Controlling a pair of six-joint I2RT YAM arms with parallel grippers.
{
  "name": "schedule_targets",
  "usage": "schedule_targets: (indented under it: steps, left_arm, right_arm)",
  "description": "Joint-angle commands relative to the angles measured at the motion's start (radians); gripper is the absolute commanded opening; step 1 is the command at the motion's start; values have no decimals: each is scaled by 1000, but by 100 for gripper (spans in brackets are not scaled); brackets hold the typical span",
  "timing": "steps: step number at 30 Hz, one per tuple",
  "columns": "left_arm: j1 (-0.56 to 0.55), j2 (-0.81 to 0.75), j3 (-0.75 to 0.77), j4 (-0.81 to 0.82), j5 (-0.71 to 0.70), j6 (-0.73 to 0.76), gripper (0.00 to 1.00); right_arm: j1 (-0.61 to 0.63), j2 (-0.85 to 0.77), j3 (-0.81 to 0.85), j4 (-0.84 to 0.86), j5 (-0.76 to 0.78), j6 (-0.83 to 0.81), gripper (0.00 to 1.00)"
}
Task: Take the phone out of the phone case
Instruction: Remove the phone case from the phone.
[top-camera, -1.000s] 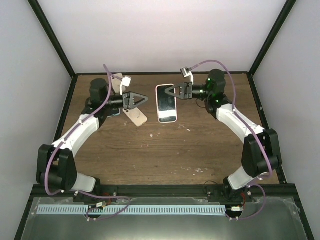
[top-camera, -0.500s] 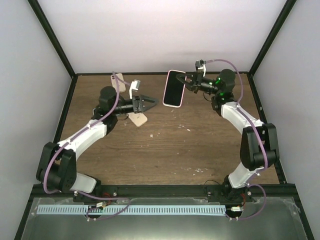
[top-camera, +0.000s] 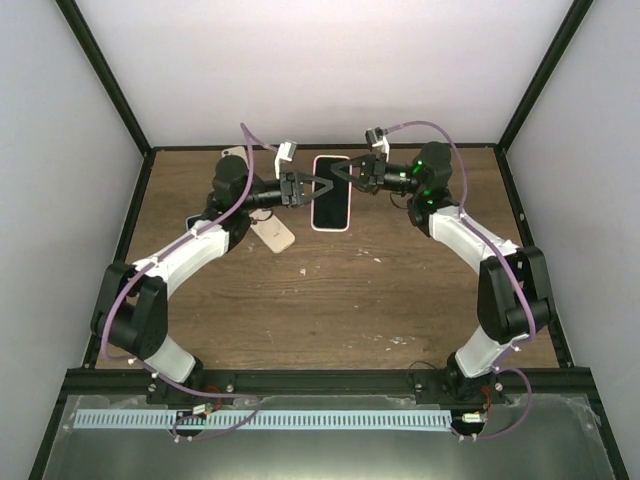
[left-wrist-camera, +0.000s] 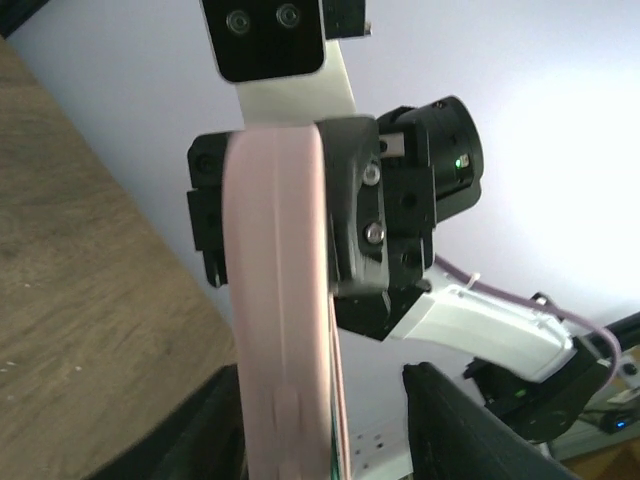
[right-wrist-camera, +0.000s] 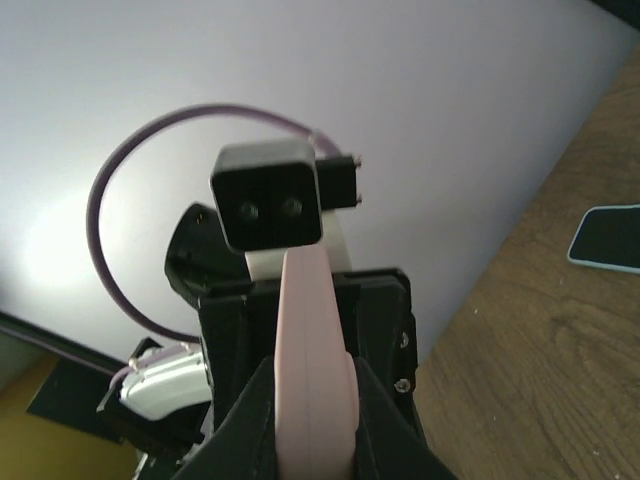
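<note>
The phone case (left-wrist-camera: 280, 300) in the right claw (top-camera: 342, 180) looks smooth, matt pink plastic; the phone (top-camera: 331, 200) screen is glossy black; the bench (top-camera: 330, 300) below is matt, grained wood.

Phone (top-camera: 331, 205) (dark screen up) seated in pink case (left-wrist-camera: 280, 320), held aloft, far centre.

left claw (top-camera: 308, 188), right claw (top-camera: 341, 180) flanking phone case (top-camera: 331, 210), table (top-camera: 350, 300) open nearer

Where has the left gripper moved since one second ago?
Yes: the left gripper moved right, away from the beige object, up to the pink-cased phone.
</note>
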Motion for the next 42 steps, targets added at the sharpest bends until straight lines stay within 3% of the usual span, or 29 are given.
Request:
schedule_targets:
  steps: [1,6,10,13,16,23,26,34,42]
  left_arm:
    - [-3,18,49,44,44,2,39]
    - [15,-6,41,-10,98,66,15]
    - [30,-27,36,-101,167,161,5]
    - [30,-42,41,-208,216,269,0]
    - [30,-45,61,-365,257,390,0]
    - [15,-33,155,-696,295,687,0]
    - [5,-26,176,-742,293,727,0]
    - [0,-12,208,-799,275,766,0]
    - [-2,-4,235,-826,271,790,0]
  right_arm:
    - [13,-52,29,25,-33,-43,1]
    - [7,-85,43,-97,-97,-175,1]
    - [-7,-123,47,-275,-166,-361,2]
    - [-10,-140,105,-529,-204,-597,8]
    - [-10,-130,191,-853,-215,-848,19]
    - [2,-67,293,-1221,-243,-1154,22]
    - [20,-56,312,-1272,-255,-1204,27]
    - [71,-55,351,-1389,-192,-1315,27]
    - [97,-43,357,-1440,-159,-1353,10]
